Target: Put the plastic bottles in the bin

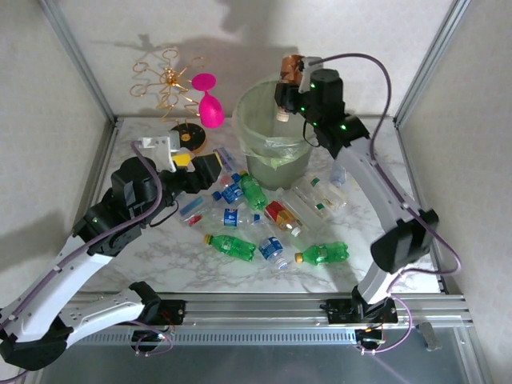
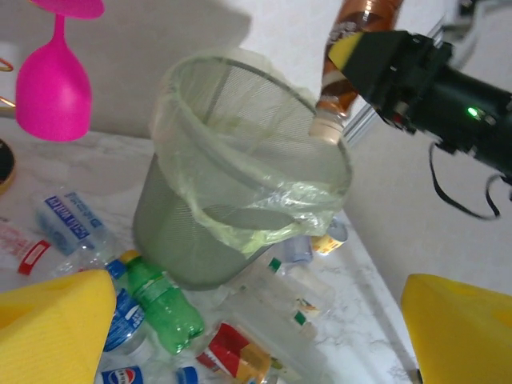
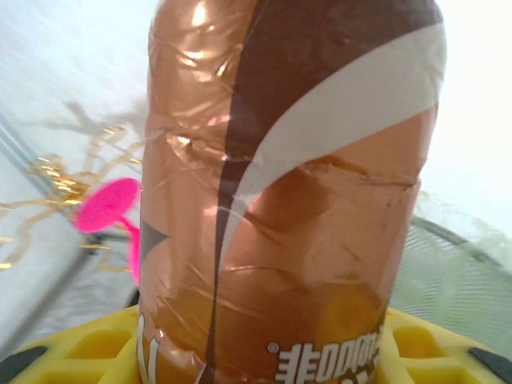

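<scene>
- The right gripper [image 1: 290, 86] pinches a brown-and-orange-labelled bottle [image 1: 290, 68] by its body and holds it upside down, its pale cap [image 1: 282, 114] pointing downward.
- The bin [image 1: 268, 156] stands at the far middle of the table [image 1: 176, 264]. It is lined with a pale green bag [image 2: 264, 200] that folds over its rim.
- Seen from the left wrist, the cap [image 2: 326, 128] hangs at the bin's [image 2: 172, 232] far rim. Whether it sits inside the rim line or directly over it is hard to tell.
- In the right wrist view the bottle's label [image 3: 288, 200] rises between yellow fingers [image 3: 88, 348], with the bin's mesh [image 3: 452, 272] behind.
- The left gripper [image 1: 200, 164] is spread wide and holds nothing. It hovers above the table left of the bin, and its yellow fingers [image 2: 48, 328] frame the left wrist view.
- The other bottles lie on the table in front of the bin.
- One green bottle [image 1: 232, 246] lies near-left, another [image 1: 324, 254] near-right and a third [image 1: 254, 192] close to the bin's foot.
- Blue-labelled bottles [image 1: 232, 216] and a red-labelled bottle [image 1: 280, 214] lie between them, and clear bottles [image 1: 320, 196] lie to the right.
- A pink goblet [image 1: 210, 104] and a gold wire stand [image 1: 168, 80] stand far-left of the bin.
</scene>
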Controlling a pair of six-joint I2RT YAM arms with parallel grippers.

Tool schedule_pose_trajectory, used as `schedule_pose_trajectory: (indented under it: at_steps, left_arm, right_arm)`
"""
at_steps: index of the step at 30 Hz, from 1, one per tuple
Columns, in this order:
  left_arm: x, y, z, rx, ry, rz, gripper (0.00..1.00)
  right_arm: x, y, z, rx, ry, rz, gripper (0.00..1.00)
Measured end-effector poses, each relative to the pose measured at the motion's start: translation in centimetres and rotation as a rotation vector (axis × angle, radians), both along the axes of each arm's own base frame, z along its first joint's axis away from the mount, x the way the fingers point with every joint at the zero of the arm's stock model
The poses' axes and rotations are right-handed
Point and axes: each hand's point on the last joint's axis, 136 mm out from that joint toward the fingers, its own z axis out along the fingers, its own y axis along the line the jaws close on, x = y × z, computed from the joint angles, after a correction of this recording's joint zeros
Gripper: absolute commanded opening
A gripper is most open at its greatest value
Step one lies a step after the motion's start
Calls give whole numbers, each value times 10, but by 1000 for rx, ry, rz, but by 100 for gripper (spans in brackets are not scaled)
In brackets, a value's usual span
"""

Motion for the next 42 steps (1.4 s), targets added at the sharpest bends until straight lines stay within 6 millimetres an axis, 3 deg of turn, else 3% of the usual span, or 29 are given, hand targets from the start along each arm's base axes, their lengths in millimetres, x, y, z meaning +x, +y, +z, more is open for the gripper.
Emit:
schedule_pose_trajectory:
  at_steps: [4, 8, 13, 19, 22, 25, 30, 37, 42]
  left_arm:
    - [-1, 3, 1, 13, -4, 11, 92]
    - [0, 4, 1, 16, -6, 13, 92]
    - [-1, 4, -1, 17, -5, 12, 92]
    - [0, 4, -9, 28, 7, 12, 92]
    - [0, 4, -11, 30, 10, 12, 92]
    - [0, 3, -14, 34, 15, 12, 92]
    - [0, 3, -21, 44, 27, 12, 92]
    - [-2, 6, -19, 38, 18, 16, 93]
    - [-5, 11, -16, 36, 7, 27, 93]
  right_arm:
    - [35, 5, -33, -110, 42, -52, 43]
    - [55, 10, -72, -194, 100, -61, 41]
    - [58, 11, -119, -268, 197, -52, 41]
    - [46, 11, -164, -334, 283, -30, 43]
    - [42, 10, -175, -355, 311, -23, 44]
    - [42, 10, -173, -363, 317, -21, 47]
    - [55, 17, -170, -365, 318, -20, 50]
    - [58, 18, -214, -420, 414, -12, 57]
    - [55, 17, -220, -431, 435, -10, 66]
